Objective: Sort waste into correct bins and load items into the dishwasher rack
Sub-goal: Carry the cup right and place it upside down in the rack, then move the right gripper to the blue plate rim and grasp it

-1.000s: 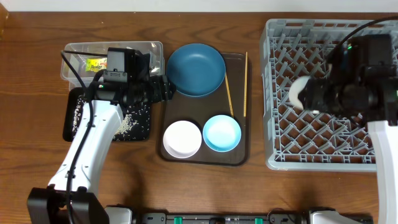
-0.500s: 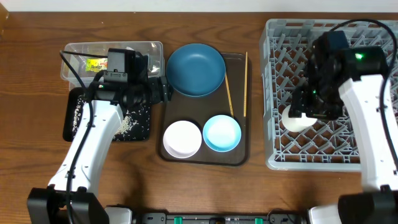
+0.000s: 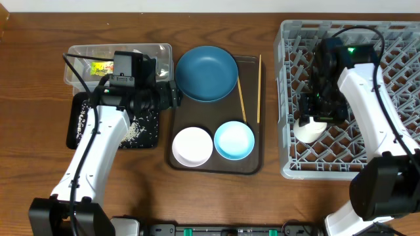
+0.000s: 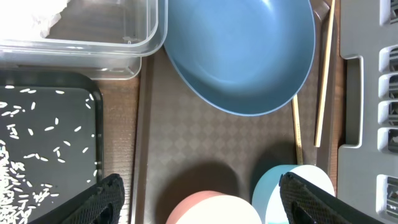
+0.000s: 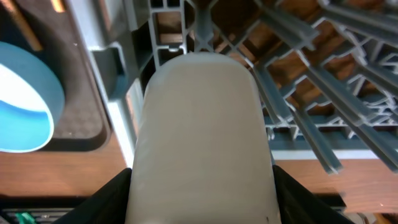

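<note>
Pinching the cup (image 5: 202,137) in the right gripper (image 3: 316,118), fingers (image 5: 106,199) pressed on both sides, low at the rack's (image 3: 394,167) left edge toward the front. Can't tell if touching the grid. Holding the left gripper (image 4: 205,199) spread wide and empty over the brown tray (image 3: 252,164), near the plate (image 3: 206,73), white bowl (image 3: 192,145) and blue bowl (image 3: 234,140). Seeing chopsticks (image 3: 258,88) beside the plate, rice (image 3: 134,131) in the black tray (image 3: 73,131), wrapper (image 3: 102,65) in the tub (image 3: 164,49).

One small white cup (image 3: 308,129) inside grey dishwasher rack (image 3: 286,78), by left wall
</note>
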You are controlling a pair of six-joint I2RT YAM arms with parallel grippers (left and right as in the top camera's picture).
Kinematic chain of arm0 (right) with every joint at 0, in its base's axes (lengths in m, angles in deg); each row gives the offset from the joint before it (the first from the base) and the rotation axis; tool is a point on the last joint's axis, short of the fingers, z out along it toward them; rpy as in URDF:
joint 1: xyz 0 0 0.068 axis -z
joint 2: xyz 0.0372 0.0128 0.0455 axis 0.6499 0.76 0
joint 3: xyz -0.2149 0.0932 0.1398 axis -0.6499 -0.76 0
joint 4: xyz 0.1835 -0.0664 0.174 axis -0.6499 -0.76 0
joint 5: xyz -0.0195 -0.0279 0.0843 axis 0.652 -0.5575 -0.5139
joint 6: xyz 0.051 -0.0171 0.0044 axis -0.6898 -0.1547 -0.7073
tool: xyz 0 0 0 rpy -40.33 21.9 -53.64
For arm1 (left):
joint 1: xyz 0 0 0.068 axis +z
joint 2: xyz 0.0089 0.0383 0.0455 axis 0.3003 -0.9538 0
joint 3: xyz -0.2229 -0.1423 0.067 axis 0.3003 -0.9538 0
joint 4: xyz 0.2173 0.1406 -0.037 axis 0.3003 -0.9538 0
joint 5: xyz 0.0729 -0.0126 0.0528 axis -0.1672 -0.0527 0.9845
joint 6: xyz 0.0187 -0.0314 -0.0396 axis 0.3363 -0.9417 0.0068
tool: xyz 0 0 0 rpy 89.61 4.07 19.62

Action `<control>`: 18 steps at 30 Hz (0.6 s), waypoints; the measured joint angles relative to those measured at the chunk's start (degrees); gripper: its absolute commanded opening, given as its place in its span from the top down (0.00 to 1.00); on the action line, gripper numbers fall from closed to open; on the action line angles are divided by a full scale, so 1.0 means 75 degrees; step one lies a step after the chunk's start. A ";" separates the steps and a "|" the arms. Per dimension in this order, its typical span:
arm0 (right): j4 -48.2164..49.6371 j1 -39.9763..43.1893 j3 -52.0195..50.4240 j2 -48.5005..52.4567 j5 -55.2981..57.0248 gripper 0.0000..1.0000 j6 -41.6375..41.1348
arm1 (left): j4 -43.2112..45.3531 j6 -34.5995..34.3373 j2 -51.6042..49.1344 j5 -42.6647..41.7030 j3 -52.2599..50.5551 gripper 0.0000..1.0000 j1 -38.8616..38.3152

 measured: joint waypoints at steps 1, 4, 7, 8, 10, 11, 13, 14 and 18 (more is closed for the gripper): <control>0.0090 0.0000 -0.0131 0.0000 0.0000 0.45 0.0006 | -0.0012 0.0003 0.0000 0.0000 0.0000 0.18 0.0000; 0.0437 0.0000 -0.0554 0.0003 -0.0003 0.40 0.0012 | -0.0026 0.0000 0.0000 0.0009 0.0000 0.18 0.0000; 0.0612 0.0000 -0.0807 0.0003 -0.0006 0.21 0.0029 | -0.0038 0.0000 0.0000 0.0023 0.0000 0.18 0.0000; 0.0647 0.0000 -0.0848 0.0009 -0.0006 0.16 0.0061 | -0.0035 0.0000 0.0000 0.0026 0.0000 0.17 0.0000; 0.0682 0.0000 -0.0868 0.0012 -0.0009 0.10 0.0087 | -0.0038 0.0000 0.0000 0.0026 0.0000 0.18 0.0000; 0.0711 0.0000 -0.0868 0.0012 -0.0015 0.09 0.0099 | -0.0038 0.0000 0.0000 0.0026 0.0000 0.17 0.0000; 0.0717 0.0000 -0.0866 0.0012 0.0000 0.09 0.0117 | -0.0041 0.0000 0.0000 0.0026 0.0000 0.17 0.0000; 0.0708 0.0000 -0.0860 0.0012 0.0006 0.09 0.0119 | -0.0044 0.0000 0.0000 0.0026 0.0000 0.17 0.0000; 0.0519 0.0000 -0.0583 0.0015 0.0009 0.09 0.0119 | -0.0044 0.0000 0.0000 0.0023 0.0000 0.17 0.0000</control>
